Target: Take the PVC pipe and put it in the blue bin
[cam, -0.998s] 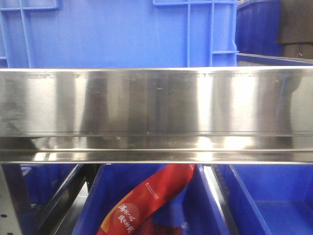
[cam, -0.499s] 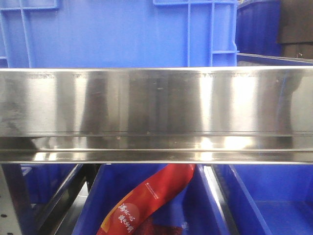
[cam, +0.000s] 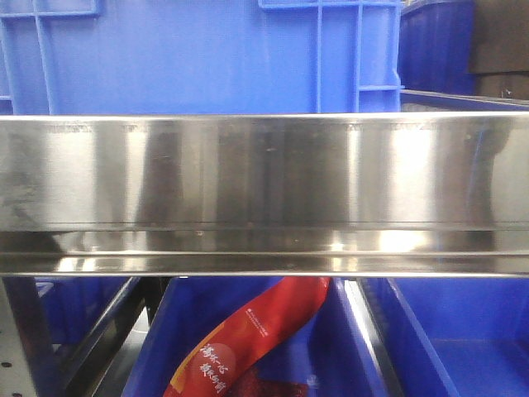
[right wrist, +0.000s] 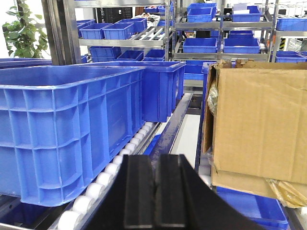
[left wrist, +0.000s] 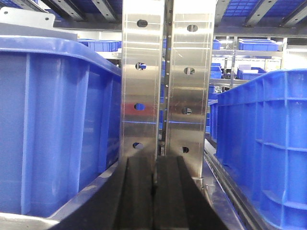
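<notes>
The front-facing view was almost filled by a wide steel shelf rail (cam: 264, 194) that ran across the whole picture. Above it stood a big blue crate (cam: 198, 54), and below it, in a lower blue bin (cam: 351, 347), lay a red package (cam: 256, 335) with white letters. The PVC pipe could not be seen in any of the three views, so its place I cannot tell.

In the left wrist view the left gripper (left wrist: 154, 189) pointed at a pair of perforated steel uprights (left wrist: 165, 81) — its two black fingers (left wrist: 136, 191) lay side by side and touched along the middle, with nothing between them. It was in the gap between a blue bin at the left (left wrist: 53, 124) and another blue bin at the right (left wrist: 268, 143).

In the right wrist view the right gripper (right wrist: 154, 189) was also closed, finger against finger, and empty. In front of it at the left stood a large blue bin on white rollers (right wrist: 67, 129), and at the right a cardboard box (right wrist: 259, 120) — between them ran a narrow free lane. Far behind were shelves with many small blue bins (right wrist: 201, 45) and a green plant (right wrist: 21, 28) in the upper left corner.
</notes>
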